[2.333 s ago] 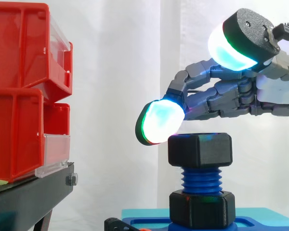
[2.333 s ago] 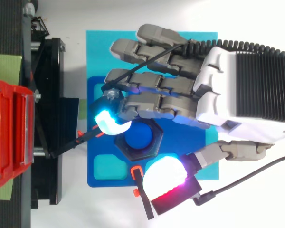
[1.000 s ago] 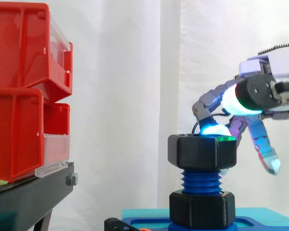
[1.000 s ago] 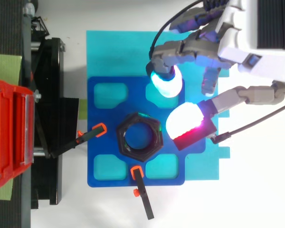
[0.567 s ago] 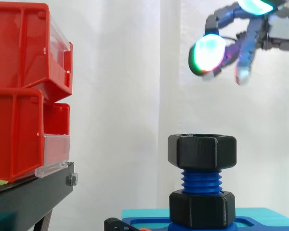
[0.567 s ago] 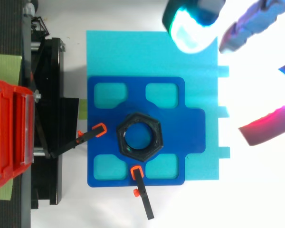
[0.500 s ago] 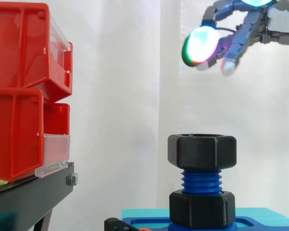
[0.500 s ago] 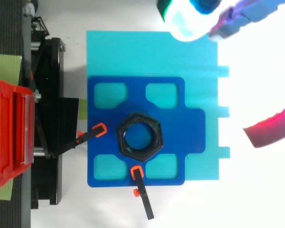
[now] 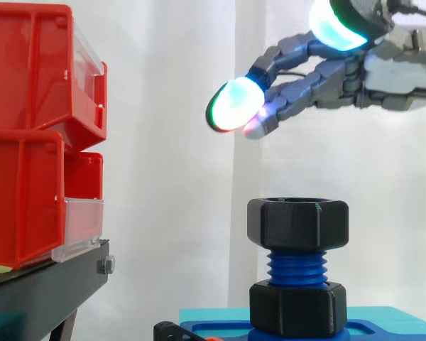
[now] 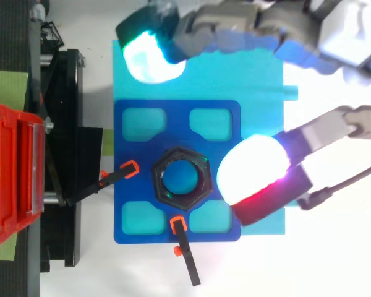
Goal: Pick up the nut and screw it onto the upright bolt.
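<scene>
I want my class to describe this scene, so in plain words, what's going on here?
A robot hand hovers open above and clear of a black nut, holding nothing. The nut sits on the top of an upright blue bolt, with bare thread showing between it and a second black nut at the base. The bolt stands on a blue plate. Red bins are stacked off to the side.
</scene>
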Controlling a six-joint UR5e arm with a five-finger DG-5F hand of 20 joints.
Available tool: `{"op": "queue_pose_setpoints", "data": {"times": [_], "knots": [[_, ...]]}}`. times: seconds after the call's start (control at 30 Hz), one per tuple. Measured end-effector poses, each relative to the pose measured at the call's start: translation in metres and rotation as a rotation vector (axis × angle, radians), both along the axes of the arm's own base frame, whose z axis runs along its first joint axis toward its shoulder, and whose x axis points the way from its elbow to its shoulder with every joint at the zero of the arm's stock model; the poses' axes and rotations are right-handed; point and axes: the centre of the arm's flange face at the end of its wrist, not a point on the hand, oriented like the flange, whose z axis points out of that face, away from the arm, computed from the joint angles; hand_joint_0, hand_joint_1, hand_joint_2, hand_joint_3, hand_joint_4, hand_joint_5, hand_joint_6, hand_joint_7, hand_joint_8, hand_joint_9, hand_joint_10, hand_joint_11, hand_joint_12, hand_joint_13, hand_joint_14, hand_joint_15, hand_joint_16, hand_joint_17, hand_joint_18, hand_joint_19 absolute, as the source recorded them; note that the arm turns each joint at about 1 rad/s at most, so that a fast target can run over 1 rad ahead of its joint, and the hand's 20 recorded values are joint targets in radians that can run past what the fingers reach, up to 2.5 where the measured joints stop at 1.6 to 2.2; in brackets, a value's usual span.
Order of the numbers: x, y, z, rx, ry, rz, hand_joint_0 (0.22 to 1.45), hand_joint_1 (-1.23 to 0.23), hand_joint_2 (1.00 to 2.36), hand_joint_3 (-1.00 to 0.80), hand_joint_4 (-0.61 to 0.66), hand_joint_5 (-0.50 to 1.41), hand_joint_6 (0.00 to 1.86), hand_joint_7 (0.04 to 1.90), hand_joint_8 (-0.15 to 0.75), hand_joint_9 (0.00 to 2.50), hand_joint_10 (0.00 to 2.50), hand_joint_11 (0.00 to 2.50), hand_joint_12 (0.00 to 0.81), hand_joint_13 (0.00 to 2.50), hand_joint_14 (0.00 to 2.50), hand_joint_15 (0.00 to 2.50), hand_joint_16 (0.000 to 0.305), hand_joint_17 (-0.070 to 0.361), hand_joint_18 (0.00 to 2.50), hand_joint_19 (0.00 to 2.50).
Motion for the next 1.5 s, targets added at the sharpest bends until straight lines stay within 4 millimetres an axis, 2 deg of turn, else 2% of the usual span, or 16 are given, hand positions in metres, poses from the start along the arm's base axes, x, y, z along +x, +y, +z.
{"op": "queue_pose_setpoints", "data": {"times": [0.27, 0.63, 0.8, 1.1, 1.5], "knots": [[0.016, 0.026, -0.037, 0.011, 0.016, 0.032, 0.45, -0.15, 1.0, -0.5, 0.13, -0.13, 0.5, 0.62, 0.207, 0.4, 0.0, 0.0, 0.346, 0.09, 0.0, 0.0, 0.043, 0.097, 0.0, 0.0], [0.019, 0.058, -0.049, 0.026, 0.046, 0.077, 0.46, -0.17, 1.0, -0.5, 0.14, -0.12, 0.5, 0.66, 0.219, 0.44, 0.0, 0.0, 0.343, 0.11, 0.0, 0.0, 0.043, 0.096, 0.0, 0.0], [0.02, 0.065, -0.053, 0.034, 0.049, 0.088, 0.46, -0.17, 1.0, -0.5, 0.14, -0.12, 0.5, 0.69, 0.22, 0.46, 0.0, 0.0, 0.34, 0.12, 0.0, 0.0, 0.042, 0.094, 0.0, 0.0], [0.026, 0.073, -0.073, 0.067, 0.064, 0.104, 0.47, -0.21, 1.0, -0.5, 0.15, -0.11, 0.5, 0.73, 0.227, 0.49, 0.0, 0.0, 0.336, 0.15, 0.0, 0.0, 0.041, 0.093, 0.0, 0.0], [0.029, 0.075, -0.074, 0.089, 0.046, 0.113, 0.47, -0.23, 1.0, -0.5, 0.16, -0.1, 0.5, 0.79, 0.238, 0.55, 0.0, 0.0, 0.338, 0.19, 0.0, 0.0, 0.04, 0.09, 0.0, 0.0]]}}
